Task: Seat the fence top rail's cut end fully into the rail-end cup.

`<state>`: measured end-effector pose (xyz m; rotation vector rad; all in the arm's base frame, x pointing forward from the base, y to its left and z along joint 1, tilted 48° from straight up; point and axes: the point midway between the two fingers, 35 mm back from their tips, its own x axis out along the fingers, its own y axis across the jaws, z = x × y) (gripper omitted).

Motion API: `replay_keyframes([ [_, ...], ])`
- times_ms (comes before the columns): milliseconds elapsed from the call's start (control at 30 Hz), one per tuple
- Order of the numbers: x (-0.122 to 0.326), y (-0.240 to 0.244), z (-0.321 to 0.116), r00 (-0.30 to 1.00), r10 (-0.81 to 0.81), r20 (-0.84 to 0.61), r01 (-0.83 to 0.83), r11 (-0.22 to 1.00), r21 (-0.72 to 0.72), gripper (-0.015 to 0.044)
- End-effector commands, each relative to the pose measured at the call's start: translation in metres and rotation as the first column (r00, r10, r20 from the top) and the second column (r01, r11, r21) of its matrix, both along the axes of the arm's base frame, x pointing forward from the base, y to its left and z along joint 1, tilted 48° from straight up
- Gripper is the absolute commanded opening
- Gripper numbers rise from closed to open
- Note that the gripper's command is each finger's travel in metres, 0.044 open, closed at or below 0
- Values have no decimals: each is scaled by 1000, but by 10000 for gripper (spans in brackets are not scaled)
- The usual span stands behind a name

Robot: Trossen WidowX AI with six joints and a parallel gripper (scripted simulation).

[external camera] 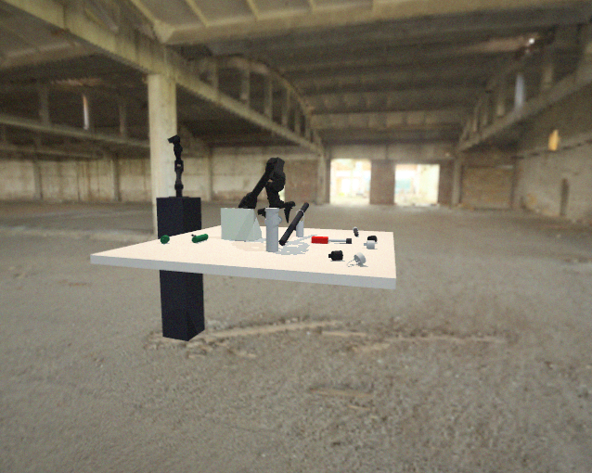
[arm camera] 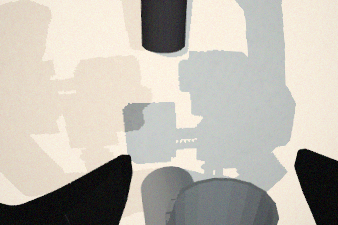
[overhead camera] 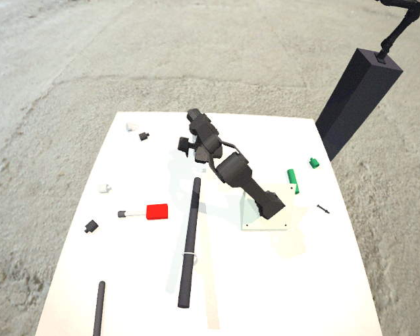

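The dark rail (overhead camera: 191,227) (external camera: 293,223) (arm camera: 164,11) slopes. Its far part passes through the thin loop (overhead camera: 189,253) of the loop cap on the small post (external camera: 300,229). Its cut end is low, near the table top, apart from the big post (external camera: 272,236). The grey post cap (arm camera: 227,203) is at the bottom of the wrist view, with the grey rail-end cup (arm camera: 164,188) beside it, high on the post. The brace band is not clearly visible. My gripper (arm camera: 218,163) (overhead camera: 192,151) (external camera: 275,212) is open around the post top, its fingers well apart, not touching the rail.
A red block with a light shaft (overhead camera: 157,211) (external camera: 319,239) lies left of the rail. A second dark bar (overhead camera: 99,307) lies near left. Small black and white fittings lie along the left edge. A green cylinder (overhead camera: 292,176) lies behind the pale base block (overhead camera: 248,213).
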<state>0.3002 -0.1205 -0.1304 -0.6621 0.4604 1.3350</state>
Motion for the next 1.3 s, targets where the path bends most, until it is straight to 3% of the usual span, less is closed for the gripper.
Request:
replay_keyframes([
  [0,2,-2,20,1000,-3,4,3,1000,-7,440],
  [300,3,-4,39,1000,-13,3,14,1000,-8,440],
  [433,4,-5,67,957,-229,-181,236,972,20,440],
  [567,3,-4,100,802,-447,-397,493,870,16,440],
  [700,-2,-1,131,559,-584,-589,706,707,-31,440],
  [833,-8,4,160,263,-617,-742,856,504,-116,440],
  [967,-16,11,185,-28,-547,-837,927,300,-227,440],
  [1267,-18,12,189,-75,-525,-848,932,266,-248,440],
])
